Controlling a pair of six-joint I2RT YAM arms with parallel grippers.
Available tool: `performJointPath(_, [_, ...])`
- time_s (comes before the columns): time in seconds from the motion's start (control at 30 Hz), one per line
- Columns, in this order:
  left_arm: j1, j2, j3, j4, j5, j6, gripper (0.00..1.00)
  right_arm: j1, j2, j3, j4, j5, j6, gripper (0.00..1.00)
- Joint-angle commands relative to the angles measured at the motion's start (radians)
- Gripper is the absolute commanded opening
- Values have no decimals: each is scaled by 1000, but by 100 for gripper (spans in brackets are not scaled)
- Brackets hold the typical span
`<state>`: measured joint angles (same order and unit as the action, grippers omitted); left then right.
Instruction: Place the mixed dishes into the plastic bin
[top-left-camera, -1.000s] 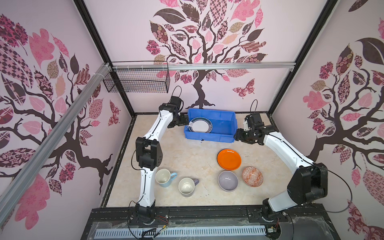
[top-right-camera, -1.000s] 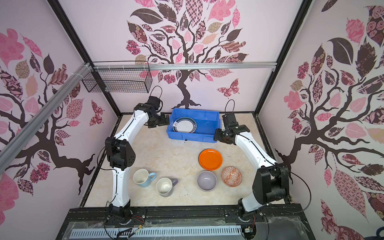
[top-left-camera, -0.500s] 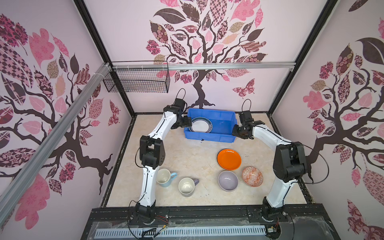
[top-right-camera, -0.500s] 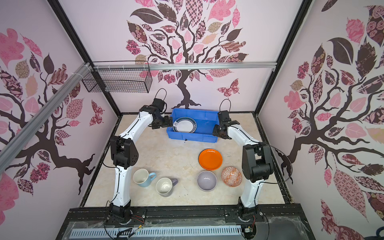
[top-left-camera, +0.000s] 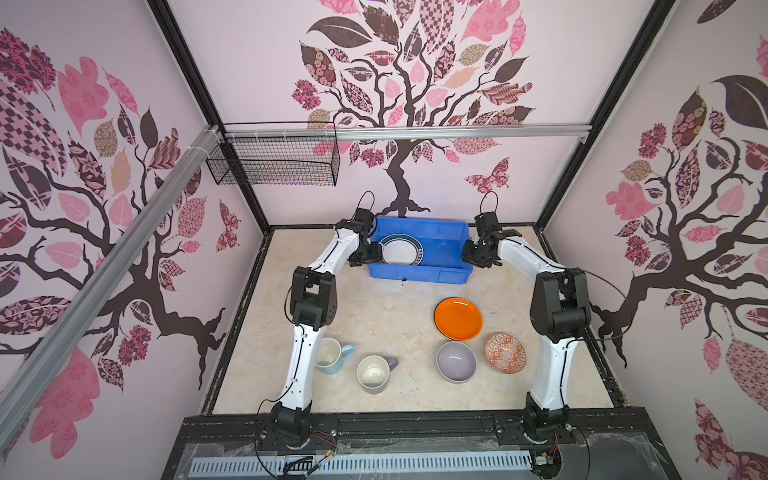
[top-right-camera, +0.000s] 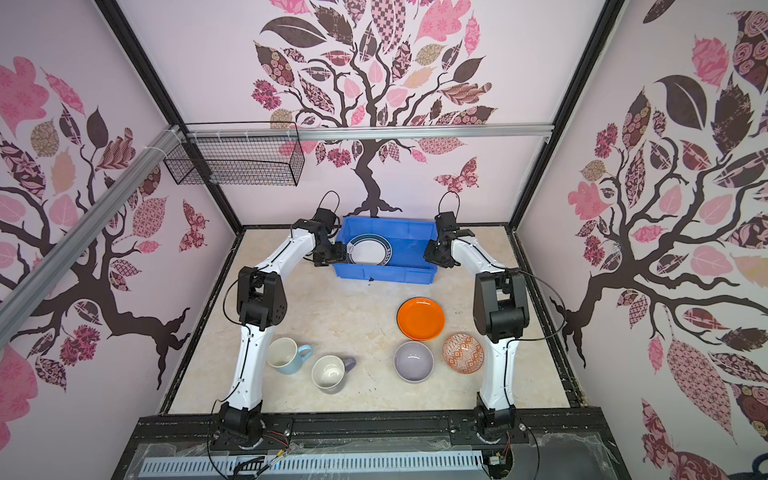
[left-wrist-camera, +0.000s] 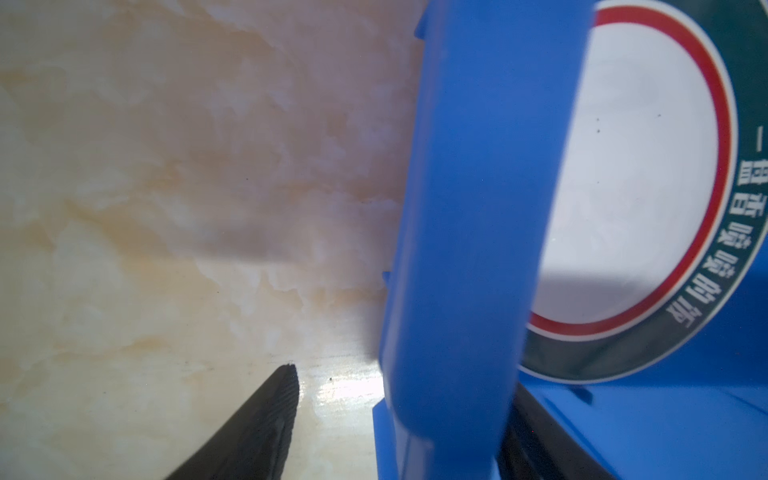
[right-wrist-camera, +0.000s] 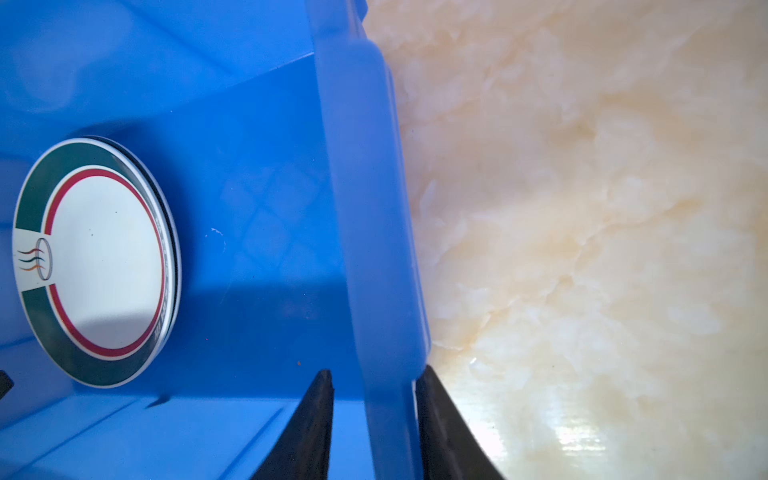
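The blue plastic bin (top-left-camera: 419, 275) (top-right-camera: 384, 275) stands at the back of the table with a dark-rimmed white plate (top-left-camera: 401, 249) (right-wrist-camera: 104, 266) inside. My left gripper (top-left-camera: 371, 257) (left-wrist-camera: 405, 378) straddles the bin's left wall, open, its outer finger (left-wrist-camera: 266, 415) well clear of the wall. My right gripper (top-left-camera: 471, 255) (right-wrist-camera: 374, 370) straddles the right wall, open by a narrow gap; the outer finger touches the rim. On the table lie an orange plate (top-left-camera: 458, 318), a lavender bowl (top-left-camera: 456, 360), a patterned bowl (top-left-camera: 504, 353), a light-blue mug (top-left-camera: 331, 355) and a lavender mug (top-left-camera: 374, 373).
A black wire basket (top-left-camera: 274, 164) hangs from the rail on the back wall at the left. A dark plate edge shows under the orange plate. Bare marble table lies between the bin and the dishes near the front.
The right arm swung in from the right onto the bin's right wall. The left gripper settled over the left wall. Both sets of jaws have narrowed.
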<state>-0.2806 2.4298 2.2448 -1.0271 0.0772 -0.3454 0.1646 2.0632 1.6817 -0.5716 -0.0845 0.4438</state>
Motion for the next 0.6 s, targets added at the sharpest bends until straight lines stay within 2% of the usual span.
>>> performJointPath(0.0, [-4, -35, -56, 33, 15, 0, 67, 3, 33, -17, -36, -56, -7, 32])
performJointPath(0.13, [-3, -89, -127, 41, 11, 11, 59, 8, 5, -53, -27, -95, -20, 29])
performJointPath(0.3, [-4, -184, -249, 69, 6, 20, 58, 38, -5, -60, -36, -139, -42, 29])
performJointPath(0.57, [14, -333, -461, 93, -41, 21, 58, 164, -8, -51, -78, -139, -71, 29])
